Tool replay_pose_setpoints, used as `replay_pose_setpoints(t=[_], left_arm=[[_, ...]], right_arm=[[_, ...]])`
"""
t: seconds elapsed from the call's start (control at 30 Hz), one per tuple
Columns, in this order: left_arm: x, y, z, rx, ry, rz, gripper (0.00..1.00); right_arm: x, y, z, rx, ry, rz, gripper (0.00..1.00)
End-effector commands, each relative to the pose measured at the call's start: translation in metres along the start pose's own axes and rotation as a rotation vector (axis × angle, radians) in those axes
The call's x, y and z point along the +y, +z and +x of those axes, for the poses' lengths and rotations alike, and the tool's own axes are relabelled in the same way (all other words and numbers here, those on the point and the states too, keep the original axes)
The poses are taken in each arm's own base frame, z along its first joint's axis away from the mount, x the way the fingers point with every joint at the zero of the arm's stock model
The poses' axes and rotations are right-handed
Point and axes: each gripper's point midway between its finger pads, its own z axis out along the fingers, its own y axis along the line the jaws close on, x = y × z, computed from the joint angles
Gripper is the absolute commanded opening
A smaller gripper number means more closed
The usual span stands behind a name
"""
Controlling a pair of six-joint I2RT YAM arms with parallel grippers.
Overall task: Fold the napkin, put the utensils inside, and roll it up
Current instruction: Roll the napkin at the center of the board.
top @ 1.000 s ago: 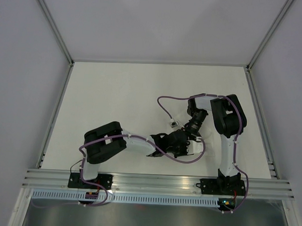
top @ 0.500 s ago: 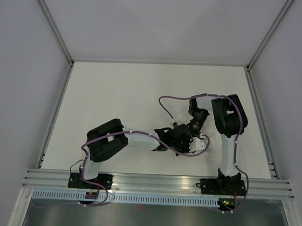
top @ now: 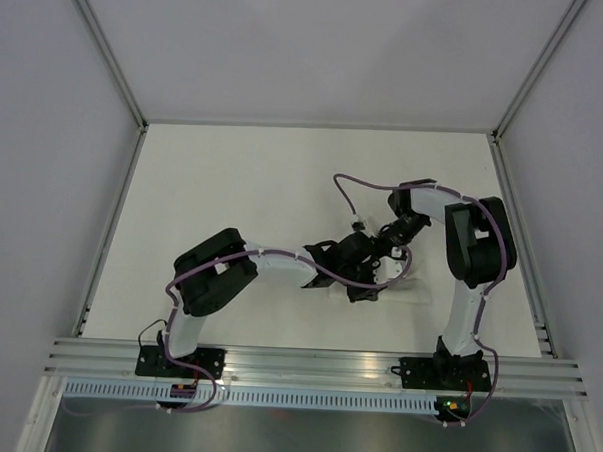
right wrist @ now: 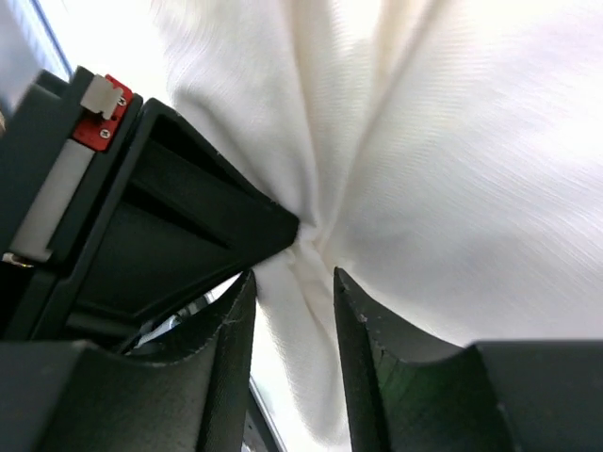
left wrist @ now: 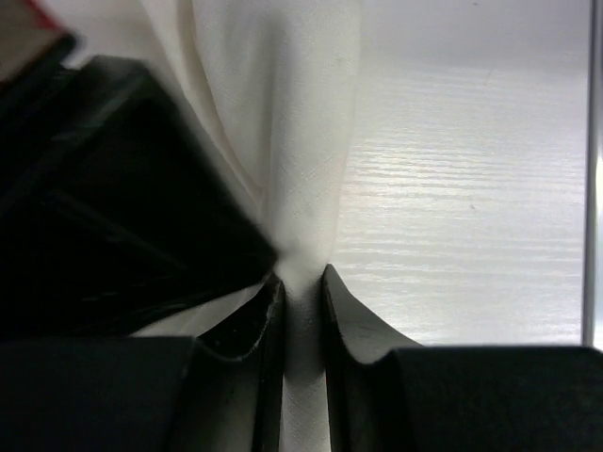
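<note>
The white napkin is bunched and lifted between my two grippers, right of the table's middle near the front. My left gripper is shut on a pinched fold of it; in the left wrist view the cloth fans up out of the gripper. My right gripper meets it tip to tip. In the right wrist view it stands narrowly apart with a fold of napkin filling the gap. The utensils are out of view.
The white tabletop lies under the cloth. A metal rail runs along the table's right side. A purple cable loops above the right wrist. Grey walls close the table at back and sides.
The left gripper has barely moved; the right one has shifted toward the back of the table with the napkin. The right arm's elbow has swung out to the right.
</note>
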Motion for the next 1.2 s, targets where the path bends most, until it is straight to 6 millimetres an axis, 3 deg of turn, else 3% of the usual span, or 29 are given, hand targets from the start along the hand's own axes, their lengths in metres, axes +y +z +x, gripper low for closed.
replay_pose_setpoints(t=[0.0, 0.23, 0.33, 0.6, 0.77, 0.93, 1.0, 1.03, 1.17], left_arm=[[-0.055, 0.006, 0.023, 0.080, -0.114, 0.230, 0.02], [-0.063, 0.004, 0.025, 0.090, -0.163, 0.297, 0.02], [-0.063, 0.001, 0.021, 0.086, -0.204, 0.334, 0.02], [-0.038, -0.009, 0.022, 0.128, -0.430, 0.304, 0.02], [-0.026, -0.010, 0.017, 0.173, -0.530, 0.275, 0.02], [-0.024, -0.009, 0.015, 0.243, -0.630, 0.323, 0.02], [-0.020, -0.010, 0.006, 0.241, -0.664, 0.350, 0.02], [-0.021, -0.009, 0.012, 0.265, -0.697, 0.365, 0.02], [-0.014, -0.013, 0.004, 0.244, -0.793, 0.424, 0.02]], right_arm=[[-0.044, -0.030, -0.059, -0.251, -0.134, 0.209, 0.44], [-0.053, -0.055, -0.065, -0.335, -0.078, 0.306, 0.48], [-0.065, -0.077, -0.069, -0.408, -0.026, 0.372, 0.48], [-0.106, -0.173, -0.053, -0.658, 0.147, 0.605, 0.48], [-0.116, -0.222, -0.041, -0.769, 0.208, 0.686, 0.50], [-0.108, -0.251, -0.020, -0.839, 0.203, 0.696, 0.49], [-0.104, -0.249, -0.015, -0.826, 0.179, 0.714, 0.49], [-0.096, -0.255, -0.015, -0.836, 0.154, 0.741, 0.49], [-0.070, -0.252, -0.013, -0.833, 0.065, 0.767, 0.50]])
